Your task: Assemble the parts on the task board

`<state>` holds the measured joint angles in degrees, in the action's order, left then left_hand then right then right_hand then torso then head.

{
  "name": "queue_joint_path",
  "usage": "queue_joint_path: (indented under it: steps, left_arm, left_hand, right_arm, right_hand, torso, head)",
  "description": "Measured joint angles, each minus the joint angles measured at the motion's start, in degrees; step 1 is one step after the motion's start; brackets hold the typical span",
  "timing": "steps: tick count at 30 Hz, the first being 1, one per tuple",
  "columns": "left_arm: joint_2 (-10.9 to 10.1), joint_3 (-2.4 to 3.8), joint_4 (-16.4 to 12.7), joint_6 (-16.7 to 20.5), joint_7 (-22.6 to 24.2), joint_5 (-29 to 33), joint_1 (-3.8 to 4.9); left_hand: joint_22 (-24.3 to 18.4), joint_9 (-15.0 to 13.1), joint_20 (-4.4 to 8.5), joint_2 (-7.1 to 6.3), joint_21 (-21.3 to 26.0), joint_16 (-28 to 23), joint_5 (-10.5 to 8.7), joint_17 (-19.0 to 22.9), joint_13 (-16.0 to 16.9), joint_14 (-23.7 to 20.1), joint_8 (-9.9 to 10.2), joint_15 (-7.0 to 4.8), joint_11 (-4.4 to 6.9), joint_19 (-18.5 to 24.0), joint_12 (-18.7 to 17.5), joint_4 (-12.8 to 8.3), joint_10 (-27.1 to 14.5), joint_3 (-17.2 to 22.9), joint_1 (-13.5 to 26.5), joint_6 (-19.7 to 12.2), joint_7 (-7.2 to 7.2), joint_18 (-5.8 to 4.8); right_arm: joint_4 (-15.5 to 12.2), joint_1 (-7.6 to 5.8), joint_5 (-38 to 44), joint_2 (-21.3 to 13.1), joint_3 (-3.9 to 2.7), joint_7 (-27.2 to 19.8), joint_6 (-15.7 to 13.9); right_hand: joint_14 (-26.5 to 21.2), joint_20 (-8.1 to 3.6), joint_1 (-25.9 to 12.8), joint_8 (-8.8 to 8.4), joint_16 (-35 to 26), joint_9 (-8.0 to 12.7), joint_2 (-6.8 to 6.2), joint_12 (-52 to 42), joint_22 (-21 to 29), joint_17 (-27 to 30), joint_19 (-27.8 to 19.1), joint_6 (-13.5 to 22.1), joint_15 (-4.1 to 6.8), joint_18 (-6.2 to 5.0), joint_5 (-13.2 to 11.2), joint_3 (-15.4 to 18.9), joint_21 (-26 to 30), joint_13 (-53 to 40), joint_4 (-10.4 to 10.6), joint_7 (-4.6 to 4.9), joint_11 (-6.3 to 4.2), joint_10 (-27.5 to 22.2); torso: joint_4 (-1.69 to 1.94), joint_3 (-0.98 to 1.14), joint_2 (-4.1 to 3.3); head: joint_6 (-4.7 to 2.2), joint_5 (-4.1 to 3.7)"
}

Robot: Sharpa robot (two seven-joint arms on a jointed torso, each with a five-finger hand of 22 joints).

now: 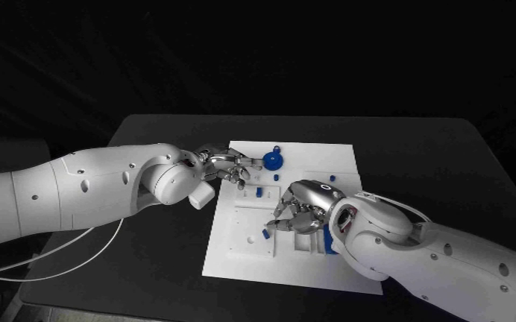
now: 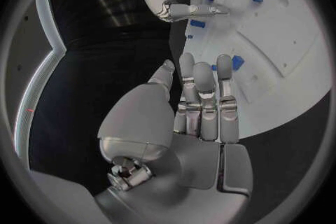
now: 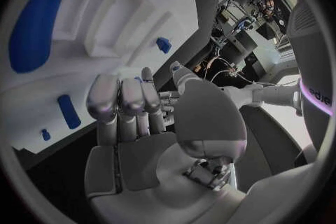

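Fingers of the right hand (image 1: 301,206) are curling over the middle of the board (image 1: 323,266), holding nothing that I can tell. Farther back, the left hand (image 1: 224,167) is hovering at the board's left edge, fingers partly curled and spread, empty, beside a round blue part (image 1: 273,161) lying near the far edge.

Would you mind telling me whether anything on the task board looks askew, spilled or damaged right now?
Nothing stands out. The task board lies flat on the black table, blue parts rest on it, and the left hand and right hand hover above it.
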<state>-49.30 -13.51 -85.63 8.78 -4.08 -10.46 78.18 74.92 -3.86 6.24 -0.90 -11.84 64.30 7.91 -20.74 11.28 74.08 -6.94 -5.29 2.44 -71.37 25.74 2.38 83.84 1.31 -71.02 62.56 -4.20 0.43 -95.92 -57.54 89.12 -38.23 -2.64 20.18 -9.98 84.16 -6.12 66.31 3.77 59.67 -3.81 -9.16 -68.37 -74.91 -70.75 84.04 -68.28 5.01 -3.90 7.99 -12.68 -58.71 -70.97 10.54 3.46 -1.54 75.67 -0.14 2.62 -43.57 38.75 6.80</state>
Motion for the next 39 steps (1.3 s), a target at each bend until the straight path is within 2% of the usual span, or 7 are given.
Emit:
queue_joint_path:
  steps: [3, 5, 10, 13, 28, 34, 39]
  left_arm:
    - [0.0, -0.02, 0.0, 0.5, 0.3, 0.2, 0.06]
    - [0.1, -0.04, 0.0, 0.8, 0.4, 0.3, 0.1]
    - [0.1, -0.1, -0.2, 1.2, 0.6, 0.5, 0.18]
    - [0.1, -0.13, -0.2, 1.3, 0.6, 0.6, 0.23]
    - [0.0, -0.19, -0.4, 1.4, 0.6, 0.7, 0.41]
    - [0.0, -0.2, -0.4, 1.4, 0.5, 0.7, 0.43]
    - [0.0, -0.2, -0.4, 1.3, 0.4, 0.8, 0.44]
  left_hand:
    - [0.0, 0.0, 0.0, 0.0, 0.0, 0.0, 0.0, 0.0, 0.0, 0.0, 0.0, 0.0, 0.0, 0.0, 0.0, 0.2, 0.0, 0.2, 0.0, 0.0, 0.0, 0.0]
    - [0.0, 0.0, 0.0, 0.0, 0.0, 0.0, 0.0, 0.0, 0.0, 0.0, 0.0, 0.0, 0.0, 0.0, 0.0, 0.2, 0.0, 0.2, 0.0, 0.0, 0.0, 0.0]
    - [0.0, 0.0, 0.21, 0.0, 0.3, 0.0, 0.0, 0.0, 0.0, 0.0, -0.2, 0.0, 0.0, -0.2, 0.0, 0.3, 0.0, 0.0, 0.0, 0.0, 0.0, 0.0]
    - [0.0, 0.0, 0.21, 0.0, 0.3, 0.0, 0.0, -0.1, 0.0, 0.0, -0.2, -0.01, 0.0, -0.2, 0.0, 0.3, 0.0, 0.0, 0.0, 0.0, 0.0, -0.01]
    - [0.0, 0.0, 0.0, 0.0, 0.5, -0.2, 0.0, 0.0, 0.0, 0.0, -0.2, -0.01, 0.0, -0.4, 0.0, 0.6, 0.0, 0.0, 0.0, 0.0, -0.03, -0.01]
    - [0.0, 0.0, 0.0, 0.0, 0.5, -0.2, 0.0, 0.0, 0.0, 0.0, -0.2, -0.01, 0.0, -0.4, 0.0, 0.6, 0.0, 0.0, 0.0, 0.0, -0.03, -0.01]
    - [0.0, 0.0, 0.0, 0.0, 1.0, -0.2, 0.0, 0.0, 0.0, 0.0, -0.2, -0.01, 0.0, -0.4, 0.0, 0.8, 0.0, 0.2, 0.0, 0.0, -0.03, -0.01]
  right_arm:
    - [0.0, 0.12, -1.1, 0.7, 0.32, 2.8, 1.3]
    - [0.0, 0.18, -1.7, 1.2, 0.53, 4.6, 2.2]
    - [0.3, 0.33, -2.1, 2.1, 0.89, 7.9, 3.6]
    - [0.3, 0.36, -2.1, 2.5, 0.92, 9.1, 4.0]
    - [-0.2, 0.64, -0.8, 2.9, 1.03, 10.9, 3.1]
    - [-0.5, 0.8, -0.3, 2.7, 1.12, 11.0, 2.5]
    - [-0.8, 1.04, 0.1, 2.5, 1.21, 11.0, 1.3]
  right_hand:
    - [0.0, 0.0, -0.8, 0.0, 0.4, 0.0, 0.81, 0.0, 0.0, -0.1, 0.0, -0.4, 0.0, -0.01, 0.0, -0.3, 0.1, -0.2, 0.3, -0.2, 0.2, 0.2]
    - [0.0, 0.0, -2.0, 0.0, 0.7, 0.0, 1.27, -0.3, 0.0, -0.2, 0.0, -0.5, 0.0, 0.0, 0.0, -0.5, 0.1, -0.3, 0.5, -0.25, -0.1, 0.5]
    - [0.0, 0.0, -3.5, 0.02, 1.1, -0.1, 0.48, -0.3, 0.0, -0.1, 0.0, -1.1, 0.0, 0.0, -2.7, -4.4, 0.1, -0.5, 0.4, -0.49, -0.3, 0.7]
    - [0.0, 0.0, -4.0, 0.21, 1.1, -0.2, 0.4, -0.3, 0.0, 0.0, 0.0, -1.3, 0.0, -0.01, -2.9, -5.2, 0.1, -0.5, 0.1, -0.68, -0.28, 0.8]
    - [0.0, 0.0, -4.3, 0.23, 1.1, -0.1, 0.1, -0.3, 0.0, 0.3, 0.0, -2.1, 0.0, 0.0, -2.9, -6.0, 0.1, -0.5, -0.1, -0.67, -0.39, 1.0]
    - [0.0, 0.0, -4.3, 0.23, 1.1, 0.0, 0.1, -0.3, 0.0, 0.5, 0.0, -2.1, 0.0, -0.01, -2.9, -6.2, 0.1, -0.5, -0.2, -0.67, -0.39, 1.0]
    - [0.0, 0.0, -4.6, 0.21, 1.1, 0.0, -0.14, -0.3, 0.0, 0.6, 0.0, -2.1, 0.0, 0.0, -2.9, -7.7, 0.1, -0.4, -0.4, -0.68, -0.39, 1.0]
  torso:
    - [0.01, -0.01, -0.02]
    - [0.02, -0.01, -0.05]
    - [0.03, 0.0, -0.07]
    - [0.03, 0.02, -0.07]
    - [-0.02, 0.14, -0.08]
    - [-0.04, 0.18, -0.08]
    - [-0.07, 0.21, -0.08]
  head:
    - [0.14, 0.23]
    - [0.2, 0.33]
    - [0.42, 0.57]
    - [0.51, 0.68]
    - [0.74, 1.05]
    - [0.59, 1.05]
    - [0.5, 0.94]
